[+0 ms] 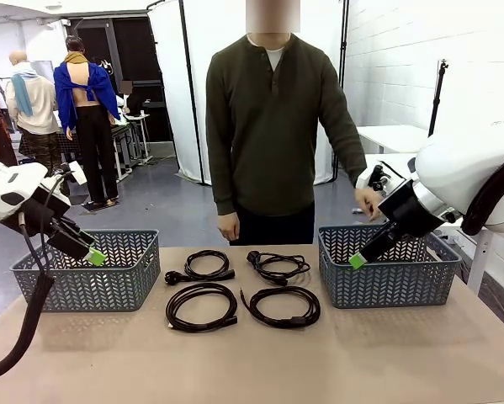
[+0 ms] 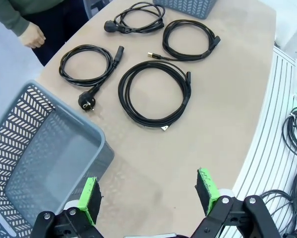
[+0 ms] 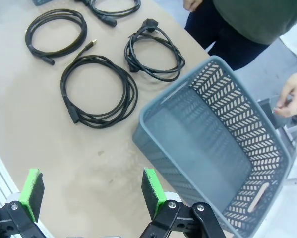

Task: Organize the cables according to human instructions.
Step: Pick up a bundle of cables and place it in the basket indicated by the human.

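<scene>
Between two grey baskets (image 1: 83, 284) lie four coiled black cables (image 1: 209, 274); left gripper (image 2: 149, 194) and right gripper (image 3: 91, 188) hover, jaws spread wide, holding nothing.

My tan table (image 1: 403, 353) carries 2 grey lattice baskets: the left basket (image 1: 108, 286) at my left side, the right basket (image 1: 403, 282) at my right. Between them lie 4 black coiled cords in 2 rows, each apart from the others: far-left cable (image 1: 208, 276), far-right cable (image 1: 277, 274), near-left cable (image 1: 203, 287), near-right cable (image 1: 281, 290).
</scene>
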`<state>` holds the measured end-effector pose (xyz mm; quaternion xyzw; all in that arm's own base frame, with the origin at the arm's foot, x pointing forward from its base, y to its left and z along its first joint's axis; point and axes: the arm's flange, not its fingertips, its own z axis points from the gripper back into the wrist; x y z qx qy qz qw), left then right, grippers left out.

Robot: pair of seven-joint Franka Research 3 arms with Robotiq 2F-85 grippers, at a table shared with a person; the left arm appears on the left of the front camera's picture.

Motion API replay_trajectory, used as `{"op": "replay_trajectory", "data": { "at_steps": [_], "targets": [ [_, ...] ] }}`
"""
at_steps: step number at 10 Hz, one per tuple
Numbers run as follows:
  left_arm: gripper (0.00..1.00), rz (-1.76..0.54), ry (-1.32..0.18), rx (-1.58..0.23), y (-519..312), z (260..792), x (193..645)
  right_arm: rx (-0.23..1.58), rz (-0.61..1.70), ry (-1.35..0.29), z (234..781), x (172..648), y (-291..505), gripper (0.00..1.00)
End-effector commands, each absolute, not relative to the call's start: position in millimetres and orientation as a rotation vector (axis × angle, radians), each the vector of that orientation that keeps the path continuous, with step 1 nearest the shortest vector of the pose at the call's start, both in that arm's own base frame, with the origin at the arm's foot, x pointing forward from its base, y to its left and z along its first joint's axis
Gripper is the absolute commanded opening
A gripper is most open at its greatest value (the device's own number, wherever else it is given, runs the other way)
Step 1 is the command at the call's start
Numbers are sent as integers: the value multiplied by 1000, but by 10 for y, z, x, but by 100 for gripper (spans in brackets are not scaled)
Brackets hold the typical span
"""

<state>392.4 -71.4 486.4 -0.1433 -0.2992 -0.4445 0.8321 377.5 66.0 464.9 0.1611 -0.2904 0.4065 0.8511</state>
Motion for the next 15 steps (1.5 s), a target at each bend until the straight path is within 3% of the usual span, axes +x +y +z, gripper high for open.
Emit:
{"op": "replay_trajectory", "data": {
  "at_steps": [1, 15],
  "targets": [
    [100, -949, -640, -323, -693, 4850, 3953, 359, 870, -619, 4604, 3812, 649, 100],
    [100, -949, -640, -323, -693, 4850, 3953, 359, 870, -619, 4604, 3812, 649, 100]
  ]
}}
